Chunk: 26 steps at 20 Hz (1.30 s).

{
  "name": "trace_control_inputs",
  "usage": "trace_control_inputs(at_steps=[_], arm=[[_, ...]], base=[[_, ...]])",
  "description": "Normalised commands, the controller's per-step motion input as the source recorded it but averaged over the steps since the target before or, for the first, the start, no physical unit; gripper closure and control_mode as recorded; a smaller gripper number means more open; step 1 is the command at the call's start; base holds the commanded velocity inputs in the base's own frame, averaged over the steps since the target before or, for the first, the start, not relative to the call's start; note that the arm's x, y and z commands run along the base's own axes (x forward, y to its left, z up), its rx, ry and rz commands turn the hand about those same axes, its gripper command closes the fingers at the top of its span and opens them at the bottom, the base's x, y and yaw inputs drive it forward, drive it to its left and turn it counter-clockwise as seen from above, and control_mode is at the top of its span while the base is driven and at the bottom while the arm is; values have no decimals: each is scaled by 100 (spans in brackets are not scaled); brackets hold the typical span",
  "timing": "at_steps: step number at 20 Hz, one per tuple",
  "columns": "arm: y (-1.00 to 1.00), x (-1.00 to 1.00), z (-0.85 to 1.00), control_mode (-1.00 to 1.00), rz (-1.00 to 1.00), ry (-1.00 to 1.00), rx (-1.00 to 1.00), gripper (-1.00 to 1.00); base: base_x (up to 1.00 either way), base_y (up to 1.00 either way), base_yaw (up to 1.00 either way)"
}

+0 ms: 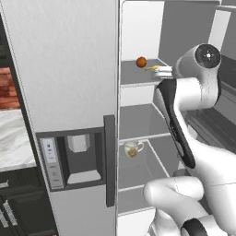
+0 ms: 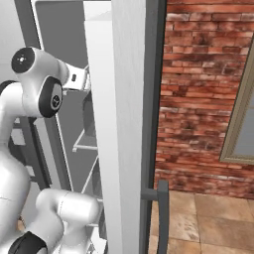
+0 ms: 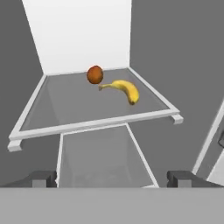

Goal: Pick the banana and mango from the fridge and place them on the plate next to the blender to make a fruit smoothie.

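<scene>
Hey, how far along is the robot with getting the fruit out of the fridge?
Done: the fridge door is open. In hand: the tool is open and empty, pointed at the upper shelf, where the banana and mango lie untouched, the mango just behind the banana's far tip. Left: grasp each fruit and carry both to the plate by the blender.

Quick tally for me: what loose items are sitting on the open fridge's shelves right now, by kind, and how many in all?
Banana: 1, top shelf
Mango: 1, top shelf, just behind the banana
Mug: 1, lower shelf
Total: 3
</scene>
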Motion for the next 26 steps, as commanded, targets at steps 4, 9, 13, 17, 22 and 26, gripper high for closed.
trace_control_inputs(at_steps=[4, 9, 13, 17, 22, 26], arm=[[0, 58, 0, -100, 0, 19, 0, -100], [-5, 44, -37, -100, 0, 11, -2, -100], [-8, 75, -25, -100, 0, 6, 0, -100], [-24, 72, -6, -100, 0, 2, 0, -100], [-30, 62, -29, -100, 0, 3, 1, -100], [-31, 56, -31, -100, 0, 1, 2, -100]], base=[[0, 0, 0], [0, 0, 0], [0, 0, 0], [0, 0, 0], [0, 0, 0], [0, 0, 0]])
